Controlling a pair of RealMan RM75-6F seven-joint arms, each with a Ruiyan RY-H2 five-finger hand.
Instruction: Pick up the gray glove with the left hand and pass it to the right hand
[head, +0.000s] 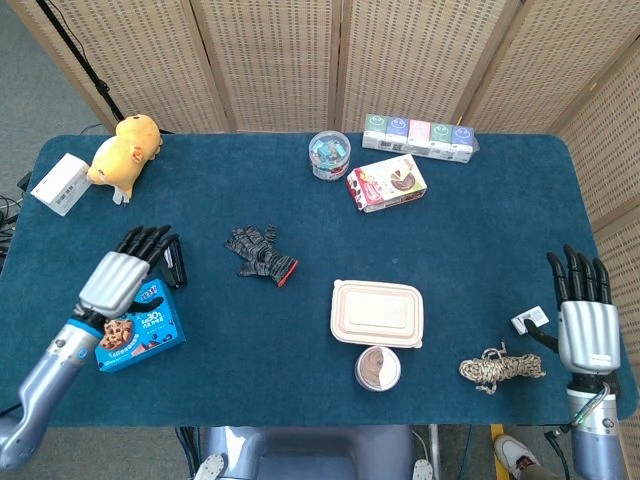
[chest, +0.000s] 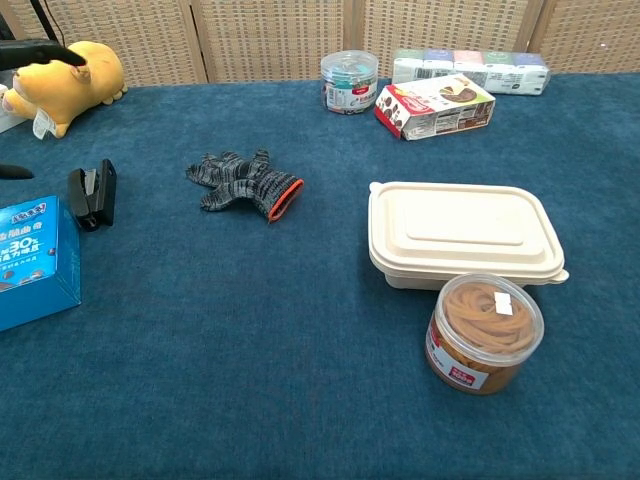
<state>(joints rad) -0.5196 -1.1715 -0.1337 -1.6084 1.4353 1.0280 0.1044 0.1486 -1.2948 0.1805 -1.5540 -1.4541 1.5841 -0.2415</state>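
The gray glove with an orange cuff lies flat on the blue table, left of centre; the chest view shows the glove too. My left hand hovers over the cookie box and the stapler, fingers straight and spread, holding nothing, about a hand's width left of the glove. Only its dark fingertips enter the chest view at the top left. My right hand stays at the table's right edge, fingers extended and empty, far from the glove.
A blue cookie box and black stapler lie under the left hand. A plush toy, white box, round tub, snack box, lidded food container, jar and rope coil are spread around.
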